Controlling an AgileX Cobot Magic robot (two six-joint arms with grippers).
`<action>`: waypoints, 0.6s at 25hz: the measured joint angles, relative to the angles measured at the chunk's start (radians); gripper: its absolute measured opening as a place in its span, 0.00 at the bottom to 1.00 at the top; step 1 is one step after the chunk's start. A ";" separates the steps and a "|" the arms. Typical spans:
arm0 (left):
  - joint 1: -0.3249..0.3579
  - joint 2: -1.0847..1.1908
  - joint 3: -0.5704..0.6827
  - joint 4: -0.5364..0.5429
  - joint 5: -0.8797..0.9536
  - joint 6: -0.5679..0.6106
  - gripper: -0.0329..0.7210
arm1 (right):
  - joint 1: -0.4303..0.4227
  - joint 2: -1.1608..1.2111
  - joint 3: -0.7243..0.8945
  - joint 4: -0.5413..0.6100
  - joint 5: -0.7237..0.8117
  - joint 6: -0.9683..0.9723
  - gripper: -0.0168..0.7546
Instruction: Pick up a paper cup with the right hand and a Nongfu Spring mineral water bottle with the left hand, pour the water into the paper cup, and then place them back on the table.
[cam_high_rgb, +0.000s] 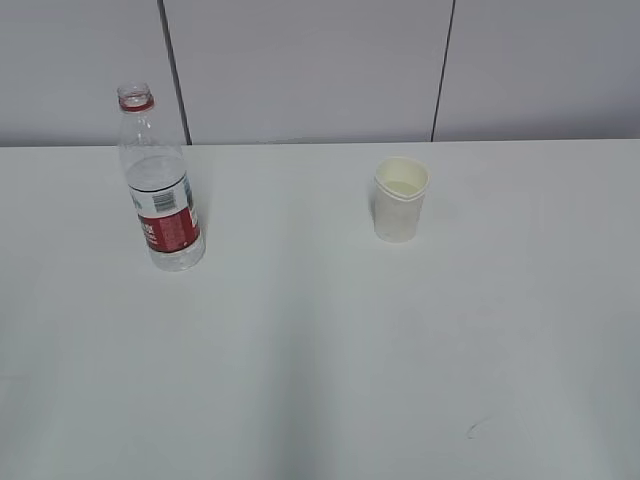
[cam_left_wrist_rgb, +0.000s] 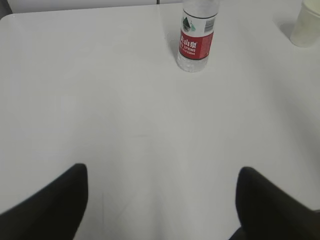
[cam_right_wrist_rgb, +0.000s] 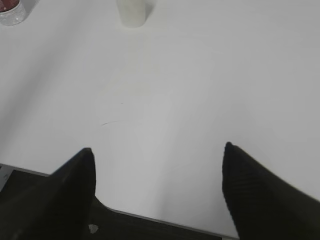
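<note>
both wrist views show wide-spread fingers (cam_left_wrist_rgb: 55, 200) (cam_right_wrist_rgb: 260, 190) unseen outside, bottle (cam_high_rgb: 160, 190) top and cup (cam_high_rgb: 400, 200) cropped.

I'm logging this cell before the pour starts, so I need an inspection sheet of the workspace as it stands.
Surface: white table, one small dark scuff near the front edge.
Job's things: capless water bottle upright, part full; paper cup upright, standing apart to its right.
Clutter: nothing seen.
Grippers: left tool and right tool both open, empty, well short of both items.
Cables: nothing seen.
Surroundings: pale panelled wall behind the table.
</note>
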 joint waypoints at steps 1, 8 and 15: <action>0.007 0.000 0.000 -0.005 0.000 0.000 0.78 | -0.016 0.000 0.000 0.000 0.000 0.000 0.78; 0.014 0.000 0.000 -0.011 0.000 0.000 0.78 | -0.049 0.000 0.000 0.000 0.000 -0.002 0.78; 0.014 0.000 0.000 -0.013 0.000 0.000 0.78 | -0.048 0.000 0.000 0.000 0.000 -0.002 0.78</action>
